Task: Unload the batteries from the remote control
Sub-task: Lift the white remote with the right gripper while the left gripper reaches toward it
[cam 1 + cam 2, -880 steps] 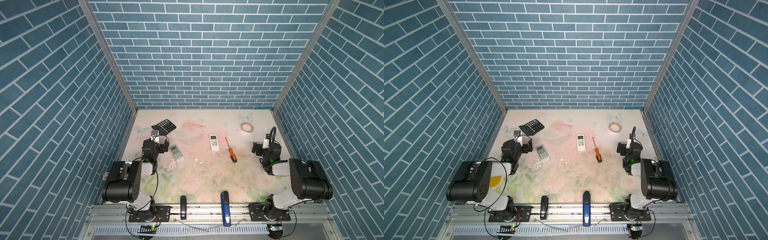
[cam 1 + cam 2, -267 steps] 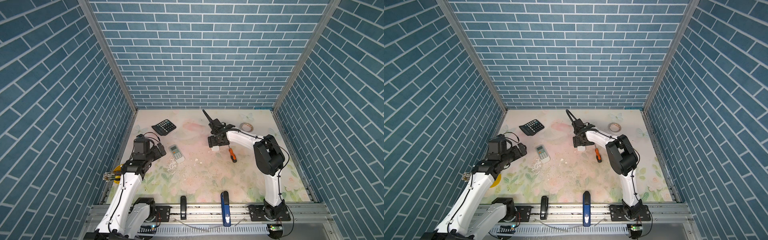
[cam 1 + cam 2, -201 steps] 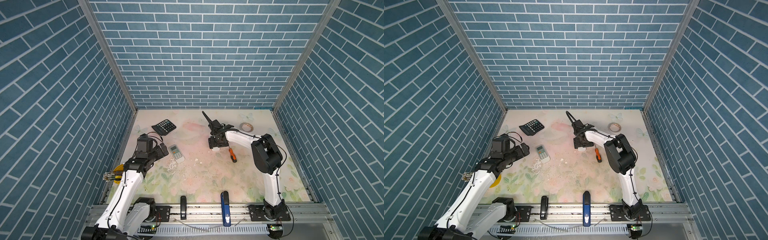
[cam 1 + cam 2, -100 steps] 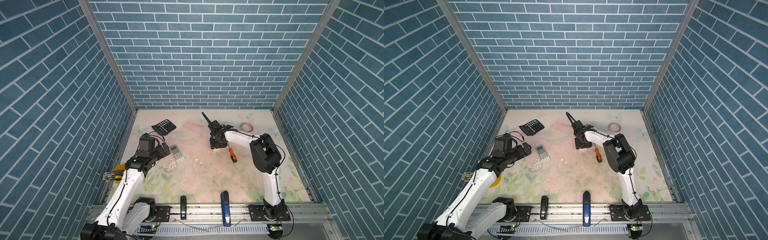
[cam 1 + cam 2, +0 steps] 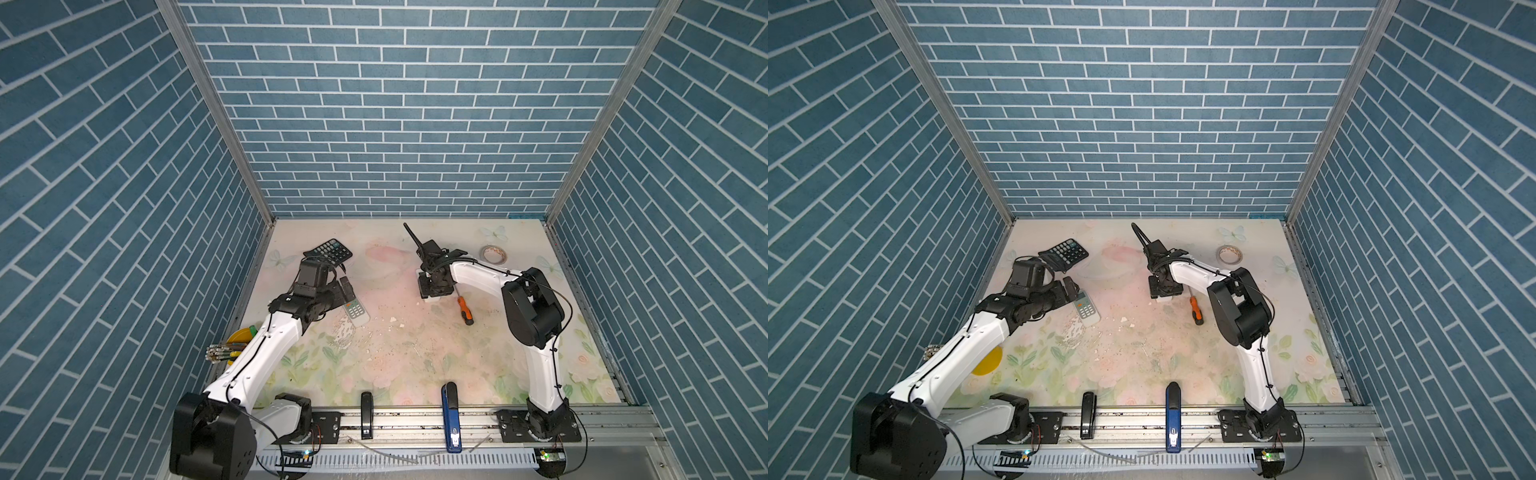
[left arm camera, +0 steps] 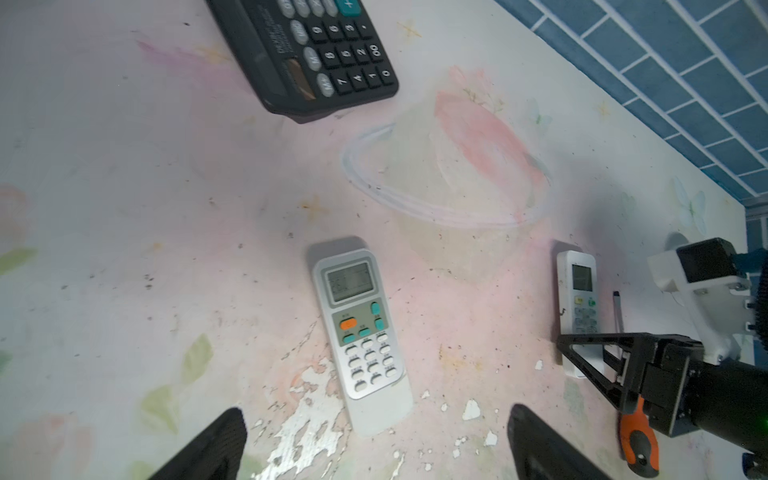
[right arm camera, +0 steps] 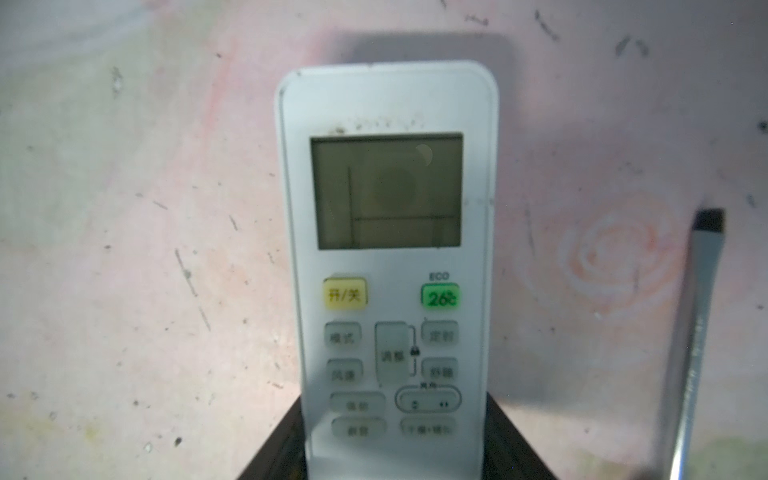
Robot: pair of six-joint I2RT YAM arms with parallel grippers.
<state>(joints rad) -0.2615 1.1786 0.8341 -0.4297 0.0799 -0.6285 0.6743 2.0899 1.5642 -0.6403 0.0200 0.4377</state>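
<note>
Clearly, at the left of both top views we see the left gripper (image 5: 347, 286) with jaws spread wide, holding nothing, just beside the silver remote (image 6: 360, 330), whose button labels are too small to read. Up-left lies a black calculator (image 5: 1064, 252); in the left wrist view its keys read 7, 4, 1, 0, 00, M+, its brand line blurred. Near the centre, the right gripper (image 5: 433, 286) clasps the lower end of the white remote (image 7: 388, 266), jaws pressed to both its sides. We read "ECO", "26°C" and "开/关" there; lower keys blur. Batteries stay hidden. Right of it lies an orange-handled screwdriver (image 5: 464, 311), its handle cut off in the right wrist view.
</note>
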